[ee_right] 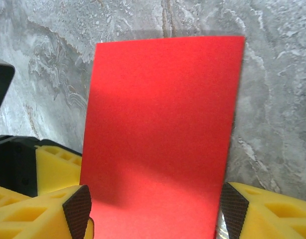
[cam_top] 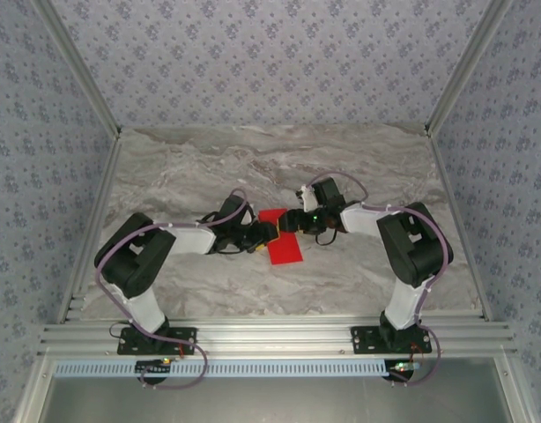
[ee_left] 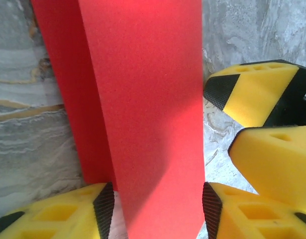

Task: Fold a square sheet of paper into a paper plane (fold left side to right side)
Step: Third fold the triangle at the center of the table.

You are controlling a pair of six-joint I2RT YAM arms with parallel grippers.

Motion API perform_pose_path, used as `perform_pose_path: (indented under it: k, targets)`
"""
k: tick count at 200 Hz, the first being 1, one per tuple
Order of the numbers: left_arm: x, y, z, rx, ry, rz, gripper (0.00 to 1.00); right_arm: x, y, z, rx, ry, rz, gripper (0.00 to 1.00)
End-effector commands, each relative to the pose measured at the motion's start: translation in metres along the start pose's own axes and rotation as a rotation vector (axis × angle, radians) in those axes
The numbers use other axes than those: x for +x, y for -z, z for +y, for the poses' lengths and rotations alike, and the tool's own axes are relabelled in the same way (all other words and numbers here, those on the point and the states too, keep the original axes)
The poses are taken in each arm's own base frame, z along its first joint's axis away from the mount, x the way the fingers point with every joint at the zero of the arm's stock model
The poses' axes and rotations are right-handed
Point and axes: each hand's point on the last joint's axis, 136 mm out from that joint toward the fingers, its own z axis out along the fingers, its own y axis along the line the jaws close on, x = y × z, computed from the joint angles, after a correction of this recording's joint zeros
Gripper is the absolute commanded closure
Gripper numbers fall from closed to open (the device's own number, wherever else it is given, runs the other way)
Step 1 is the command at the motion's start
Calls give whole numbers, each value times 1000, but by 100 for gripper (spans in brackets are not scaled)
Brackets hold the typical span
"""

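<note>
- The red sheet of paper (cam_top: 285,248) lay on the marble-patterned table (cam_top: 209,167), near its middle, between the two arms.
- It was folded into a narrow rectangle. Seen from above, its long axis ran from the far side toward the near side, with the near end skewed a little to the right.
- In the left wrist view the red sheet of paper (ee_left: 143,99) ran lengthwise away from the camera. A lower layer stuck out along the left side of the upper layer.
- In the right wrist view the red sheet of paper (ee_right: 163,109) also ran lengthwise away from the camera, its far short edge straight and square across the table.
- The left claw (cam_top: 263,234) sat at the sheet's left long edge and the right claw (cam_top: 299,222) at its right long edge, nearer the far end.
- The left claw (ee_left: 158,209) was released, its jaws apart and one on each side of the sheet's width.
- The right claw (ee_right: 153,211) was likewise released, straddling the sheet in the same way.
- Each pad sat right beside a long edge; whether they pressed on the paper I could not tell.
</note>
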Motion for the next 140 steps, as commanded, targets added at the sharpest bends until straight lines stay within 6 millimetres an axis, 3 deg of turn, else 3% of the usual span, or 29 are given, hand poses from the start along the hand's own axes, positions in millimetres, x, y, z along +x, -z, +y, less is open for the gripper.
perform_pose_path:
  k: [1, 62, 84, 109, 140]
  targets:
    - [1, -4, -23, 67, -39, 16, 56, 12, 1, -6, 22, -12, 30, 26]
    - [2, 3, -22, 53, -42, 0, 85, -5, 45, 4, 63, 97, -103, 21]
    - [1, 6, -27, 66, -43, -4, 90, 0, 65, 12, 86, 208, -169, 16]
    - [1, 11, -34, 82, -50, -6, 92, 27, 80, 26, 161, 420, -228, 7]
    - [1, 16, -38, 97, -48, 4, 94, 77, 77, 47, 253, 705, -224, 3]
